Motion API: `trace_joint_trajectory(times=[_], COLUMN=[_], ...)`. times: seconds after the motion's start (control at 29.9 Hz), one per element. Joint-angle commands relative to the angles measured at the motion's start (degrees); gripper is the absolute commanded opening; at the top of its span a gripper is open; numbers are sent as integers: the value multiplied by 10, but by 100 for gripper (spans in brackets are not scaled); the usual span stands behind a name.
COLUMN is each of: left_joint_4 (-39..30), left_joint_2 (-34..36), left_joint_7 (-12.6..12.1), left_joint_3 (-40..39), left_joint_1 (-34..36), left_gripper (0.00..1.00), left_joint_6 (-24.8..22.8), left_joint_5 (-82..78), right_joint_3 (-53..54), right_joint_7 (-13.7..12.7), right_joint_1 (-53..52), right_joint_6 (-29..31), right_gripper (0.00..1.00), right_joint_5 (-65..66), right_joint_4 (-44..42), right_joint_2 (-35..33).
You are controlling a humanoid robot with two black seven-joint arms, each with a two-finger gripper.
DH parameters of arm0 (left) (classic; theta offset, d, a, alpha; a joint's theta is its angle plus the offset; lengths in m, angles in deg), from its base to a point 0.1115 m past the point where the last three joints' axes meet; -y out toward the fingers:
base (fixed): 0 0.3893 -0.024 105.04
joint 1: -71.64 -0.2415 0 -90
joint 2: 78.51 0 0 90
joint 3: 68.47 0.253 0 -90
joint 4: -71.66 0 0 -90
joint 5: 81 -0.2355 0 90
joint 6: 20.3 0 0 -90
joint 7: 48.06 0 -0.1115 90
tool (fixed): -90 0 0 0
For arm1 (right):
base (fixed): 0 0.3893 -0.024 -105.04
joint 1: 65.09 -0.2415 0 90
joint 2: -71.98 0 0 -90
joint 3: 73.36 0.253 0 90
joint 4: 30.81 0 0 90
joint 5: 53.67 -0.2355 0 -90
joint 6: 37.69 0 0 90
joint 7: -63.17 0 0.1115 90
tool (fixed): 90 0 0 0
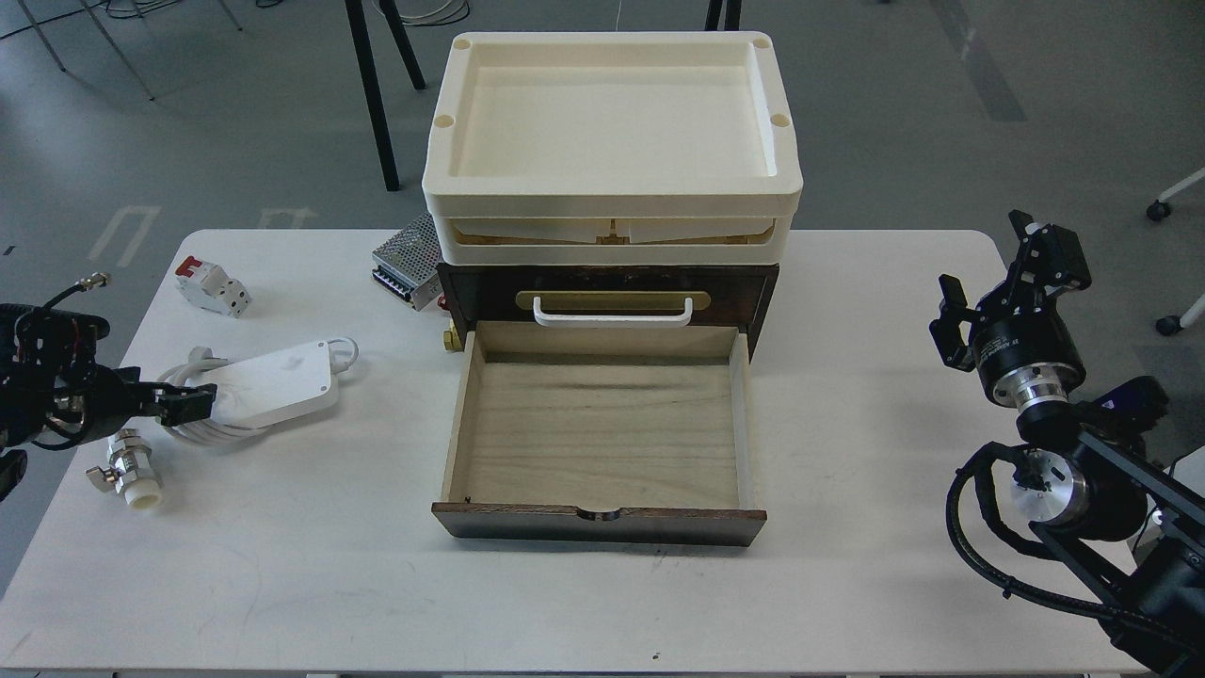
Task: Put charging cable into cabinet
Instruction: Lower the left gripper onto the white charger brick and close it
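Note:
The charging cable is a flat white adapter brick (275,380) with its thick white cord (212,431) coiled at its left end, lying on the table's left side. My left gripper (188,407) comes in low from the left edge. Its dark tip is at the brick's left end, over the cord; its fingers cannot be told apart. The cabinet (753,297) stands at the table's middle back, with its light wood drawer (602,428) pulled out and empty, and cream trays (612,193) on top. My right gripper (987,262) is open and empty at the far right.
A silver perforated power supply (407,256) sits left of the cabinet, behind a brass knob (454,337). A white-and-red circuit breaker (213,285) lies at the back left. A small metal-and-white fitting (127,468) lies just below my left gripper.

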Motion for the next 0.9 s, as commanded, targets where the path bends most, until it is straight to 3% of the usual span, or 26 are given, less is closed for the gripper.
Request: trace_joint_trajectory(times=[0.0,0.07,0.13,0.2,0.33,0.57,0.87], left_joint_4=[30,39,46,55,88,115,115], left_joint_2=[-21,-33,-39,-42,-59,-70,-66], left_joint_7=[0,0,0,0,0,0,0], left_joint_3=[0,0,3,0,4,3,0], left_joint_1=[-8,-14,-20,-24,-27,-27,-16], left_gripper=[93,84,68,62,25,10,4], left_joint_6=[1,1,2,2,2,2,-1], left_joint_5=[21,23,22,23,22,23,55], right_joint_3=[0,0,0,0,0,0,0], right_joint_7=[0,0,0,0,0,0,0], right_joint_1=[0,0,0,0,0,0,0], right_joint_6=[0,0,0,0,0,0,0], right_gripper=[99,99,99,99,99,99,99], right_joint_5=[0,0,0,0,0,0,0], right_joint_4=[0,0,0,0,0,0,0], right_joint_2=[0,0,0,0,0,0,0])
